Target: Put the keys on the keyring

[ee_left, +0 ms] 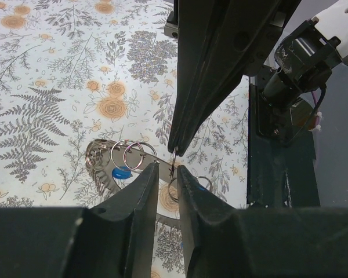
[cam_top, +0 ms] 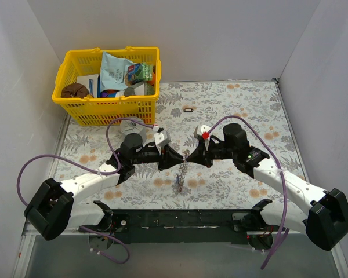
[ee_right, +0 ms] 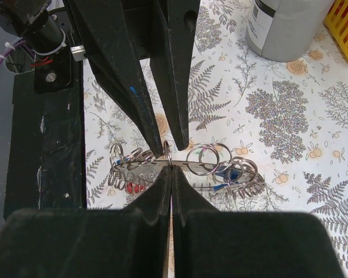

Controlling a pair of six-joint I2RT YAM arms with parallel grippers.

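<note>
Clearly the two arms meet over the middle of the floral counter [cam_top: 238, 110] so that one can steady the work while the other handles it. The right gripper [ee_right: 171, 172] is pinched fully together on the edge of the keyring [ee_right: 130, 171], as far as its own wrist view shows. It seems to carry that serrated silvery ring well above the counter, lying roughly flat between the arms. Held that way, the rim is offered to the opposite arm.

The left gripper [ee_left: 167, 174] faces it tip to tip with only a narrow gap between its fingers. A thin upright wire loop stands in that gap, and I cannot see the pads touching it.

The keys [ee_right: 231, 174], blue-headed on one side and red-headed on the other, hang just under the keyring beside a cluster of small split rings [ee_right: 207, 159]. Whether each is threaded on or only tangled against it is too fine to tell.

My judgement is that the left arm is placed to nip the loop for threading. That calls for a precise squeeze, since a slip could twist the keyring out of the thin pinch. A yellow basket [cam_top: 75, 113] and a grey tin [ee_right: 284, 29] stand close together at the back.
</note>
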